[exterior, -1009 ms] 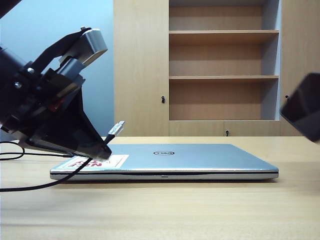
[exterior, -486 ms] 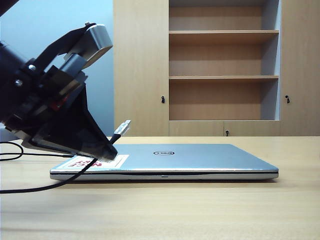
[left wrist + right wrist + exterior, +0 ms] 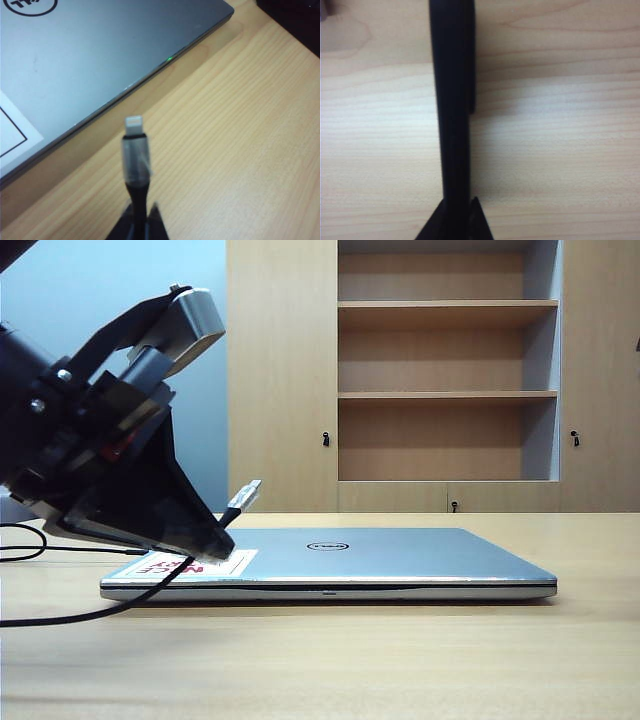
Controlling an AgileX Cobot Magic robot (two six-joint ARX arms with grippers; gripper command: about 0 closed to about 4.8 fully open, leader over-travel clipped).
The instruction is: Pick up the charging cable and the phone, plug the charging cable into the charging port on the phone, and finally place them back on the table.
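Exterior view first: your left gripper hangs over the laptop's stickered corner, fingers pinched on the charging cable, its silver plug angled up and toward the middle. It has nudged slightly toward the centre over the last second. The dark shape that sat at the right edge a second ago has left that view. Your right wrist view shows why it matters: the right gripper clamps the phone edge-on above the table. Both items appear in hand, so I judge alignment comes next. You can't see the charging port here.
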